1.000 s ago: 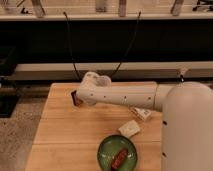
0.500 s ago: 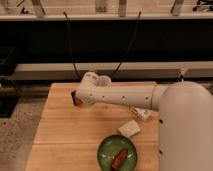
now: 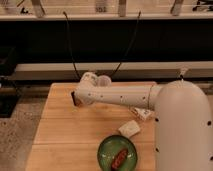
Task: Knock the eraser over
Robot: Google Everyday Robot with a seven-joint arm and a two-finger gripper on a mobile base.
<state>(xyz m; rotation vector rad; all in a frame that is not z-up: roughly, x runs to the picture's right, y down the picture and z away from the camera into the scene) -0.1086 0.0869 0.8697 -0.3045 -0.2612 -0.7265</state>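
The eraser point(image 3: 75, 98), a small dark block with a brownish-orange face, stands on the wooden table point(image 3: 65, 135) near its far left part. My gripper point(image 3: 81, 96) is at the end of the white arm that reaches left across the table. It sits right against the eraser's right side, and the wrist hides most of it. I cannot tell whether it touches the eraser. A clear plastic cup point(image 3: 103, 81) stands just behind the wrist.
A pale white block point(image 3: 130, 128) lies mid-table. A green bowl point(image 3: 106, 150) at the front holds a brown snack point(image 3: 119, 159). A long white box with dark marks point(image 3: 143, 113) peeks out under the arm. A dark shelf runs behind the table.
The arm's large near segment has shifted slightly left. The gripper end has too, and the eraser looks unmoved.
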